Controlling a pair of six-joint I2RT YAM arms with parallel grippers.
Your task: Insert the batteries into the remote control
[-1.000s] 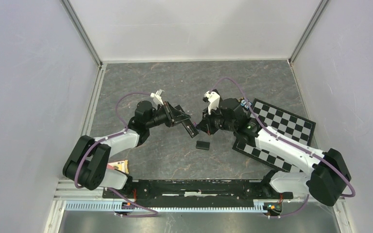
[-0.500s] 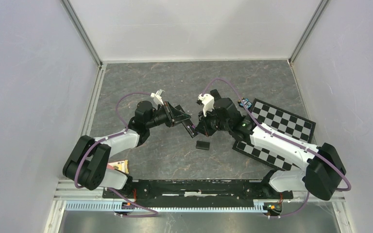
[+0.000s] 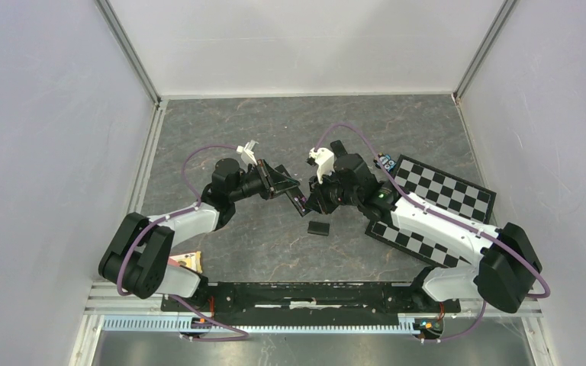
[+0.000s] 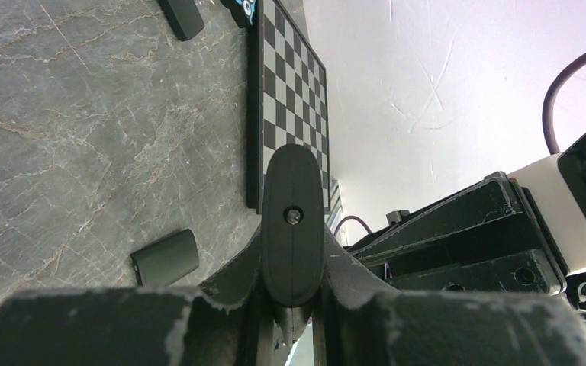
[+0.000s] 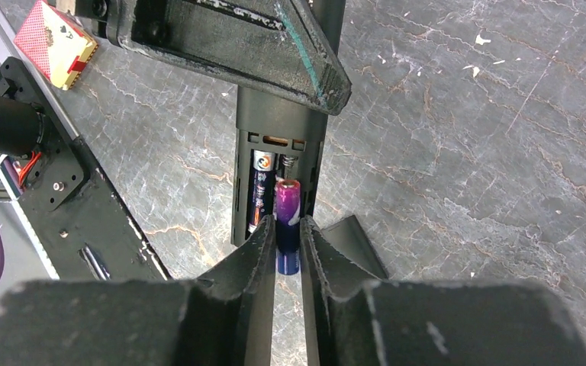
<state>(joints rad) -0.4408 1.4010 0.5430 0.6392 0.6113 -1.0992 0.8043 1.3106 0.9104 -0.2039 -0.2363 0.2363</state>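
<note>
Top view, centre-left: left end effector [image 3: 290,189] clamped on the remote control [image 3: 301,203], held off the bench [image 3: 221,122]. Right wrist view, lower centre: right end effector [image 5: 288,229] clamped on a blue battery [image 5: 288,204], beside a dark battery [image 5: 260,191] seated in the remote control.

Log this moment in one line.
left gripper: remote | right gripper: blue battery at open slot | second battery: seated | cover: on table
</note>
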